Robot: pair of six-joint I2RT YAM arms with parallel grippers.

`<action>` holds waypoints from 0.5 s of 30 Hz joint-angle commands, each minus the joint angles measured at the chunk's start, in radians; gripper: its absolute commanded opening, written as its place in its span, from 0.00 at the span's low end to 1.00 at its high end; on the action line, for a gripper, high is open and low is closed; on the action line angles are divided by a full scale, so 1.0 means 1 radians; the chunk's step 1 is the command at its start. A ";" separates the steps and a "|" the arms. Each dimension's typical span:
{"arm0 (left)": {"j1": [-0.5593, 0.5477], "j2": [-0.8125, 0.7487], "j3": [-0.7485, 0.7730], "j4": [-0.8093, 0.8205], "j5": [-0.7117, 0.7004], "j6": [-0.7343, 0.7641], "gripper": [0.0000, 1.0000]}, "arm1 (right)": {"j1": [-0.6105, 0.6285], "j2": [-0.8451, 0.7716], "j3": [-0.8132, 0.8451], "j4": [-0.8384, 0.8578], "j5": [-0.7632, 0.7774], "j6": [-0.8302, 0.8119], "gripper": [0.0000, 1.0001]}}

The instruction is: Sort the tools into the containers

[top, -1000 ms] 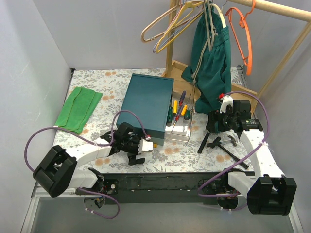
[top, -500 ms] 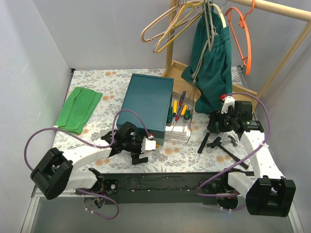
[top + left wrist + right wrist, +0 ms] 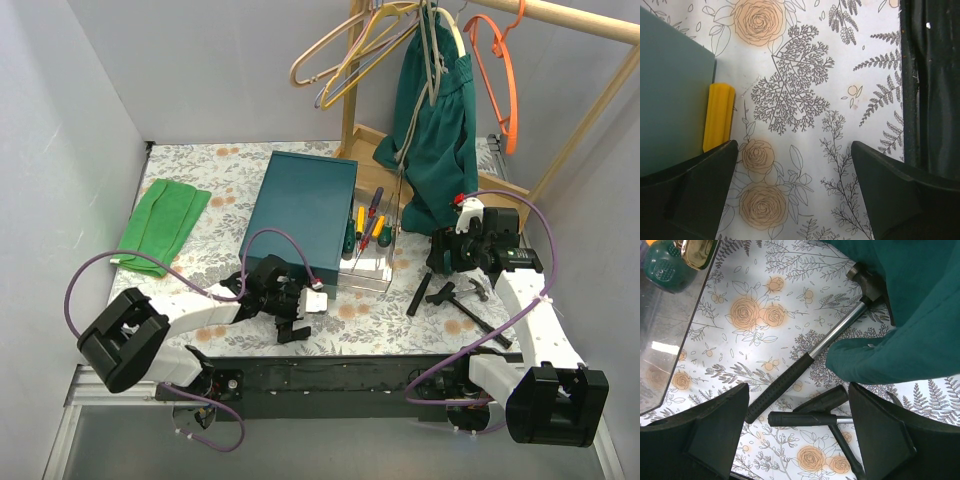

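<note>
Cloth, green and folded (image 3: 160,225), lay at the far left of the worktop (image 3: 220,170), apart from the job. Next came the left tool (image 3: 795,192), its jaws spread wide with nothing between them, low over the flowered surface at the near corner of the dark teal box (image 3: 300,210). A yellow ridged handle (image 3: 719,117), probably a stray screwdriver, lay tight against the box's side just beyond one finger, which would explain that low, open approach. Right of the box, the clear tray (image 3: 375,275) stood pulled out and carried several screwdrivers (image 3: 365,228), so part of the sorting looked done. Farther right, the right tool (image 3: 797,440) hung with jaws apart and empty above the hammer (image 3: 810,357) and two black-handled tools (image 3: 810,417), all lying on the worktop outside any tray. The hanging teal garment (image 3: 905,315) came down right beside the hammer's head, likely why this tool was placed over the bare handles.
</note>
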 commanded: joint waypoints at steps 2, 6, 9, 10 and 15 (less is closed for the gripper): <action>0.038 0.082 0.018 -0.032 -0.181 0.011 0.98 | -0.005 -0.016 -0.008 0.029 -0.012 -0.002 0.88; 0.038 0.029 0.041 -0.146 -0.049 0.029 0.98 | -0.005 -0.018 -0.012 0.034 -0.013 0.000 0.88; 0.038 -0.084 0.011 -0.113 -0.081 0.005 0.98 | -0.005 -0.013 -0.012 0.038 -0.018 -0.002 0.88; 0.038 -0.111 -0.002 -0.093 -0.139 -0.001 0.98 | -0.007 -0.013 -0.012 0.038 -0.019 0.000 0.88; 0.038 -0.209 -0.083 0.047 -0.359 -0.004 0.98 | -0.007 -0.003 -0.012 0.044 -0.027 0.004 0.88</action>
